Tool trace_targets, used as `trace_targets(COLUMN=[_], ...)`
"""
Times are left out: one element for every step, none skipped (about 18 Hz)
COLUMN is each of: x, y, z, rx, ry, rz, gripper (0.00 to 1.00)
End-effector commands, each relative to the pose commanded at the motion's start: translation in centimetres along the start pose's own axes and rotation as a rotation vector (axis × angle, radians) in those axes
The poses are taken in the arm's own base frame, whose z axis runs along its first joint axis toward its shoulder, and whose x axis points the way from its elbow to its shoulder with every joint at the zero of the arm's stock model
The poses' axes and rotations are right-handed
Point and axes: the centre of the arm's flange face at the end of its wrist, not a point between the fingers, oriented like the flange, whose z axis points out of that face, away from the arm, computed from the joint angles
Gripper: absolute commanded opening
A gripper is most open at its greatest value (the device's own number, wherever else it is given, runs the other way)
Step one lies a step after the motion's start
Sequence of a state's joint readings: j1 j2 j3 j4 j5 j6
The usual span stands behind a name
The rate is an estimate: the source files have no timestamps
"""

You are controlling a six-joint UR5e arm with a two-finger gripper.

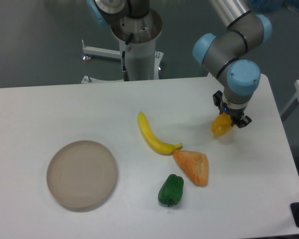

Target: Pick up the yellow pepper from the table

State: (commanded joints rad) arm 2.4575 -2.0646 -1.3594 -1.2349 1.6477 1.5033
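Farthest from me, green pepper lies beside the orange wedge; my gripper clamps the yellow pepper over the table's right side; the round dish holds nothing.

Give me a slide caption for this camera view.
UR5e gripper closed on the yellow pepper above the white table.

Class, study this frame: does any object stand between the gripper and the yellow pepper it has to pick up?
Nothing visible does. The gripper is already directly at the yellow pepper, near the table's right side. The banana, orange wedge, green pepper and round plate all lie apart, to its left.
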Motion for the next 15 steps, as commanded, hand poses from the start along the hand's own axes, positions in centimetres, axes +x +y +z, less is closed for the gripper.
trace_targets(x=[-0.6,-1.2,-1.6,-1.8,-1.9,-1.9,-2.1,-2.2,-2.2,-2.2,-2.2,-2.3,-2.3,-2.3,-2.4], y=[-1.3,-2.0,-3.0,-4.0,-4.9,-5.5,-5.9,-6.4,-6.5,-6.5,-6.6,-6.7,-6.8,-6.8,-6.8], z=[-0.6,-1.1,-1.3,-1.5,-1.7,-1.6,-1.7,-1.9,-1.7,-1.7,-1.4,-1.1,-1.0,-0.8,-0.8], rx=[0.024,0.036,0.042,0.047,0.051,0.052,0.054,0.055,0.055,0.055,0.053,0.053,0.051,0.051,0.051], ry=[-0.016,-0.033,-0.042,-0.051,-0.059,-0.059,-0.065,-0.07,-0.067,-0.067,-0.064,-0.061,-0.06,-0.057,-0.057], rz=[0.013,0.015,0.01,0.006,0.001,-0.002,-0.002,-0.001,-0.001,-0.001,0.002,0.002,0.004,0.004,0.004], gripper=[0.45,0.45,0.45,0.45,0.45,0.45,0.45,0.45,0.45,0.45,0.45,0.45,0.45,0.45,0.45])
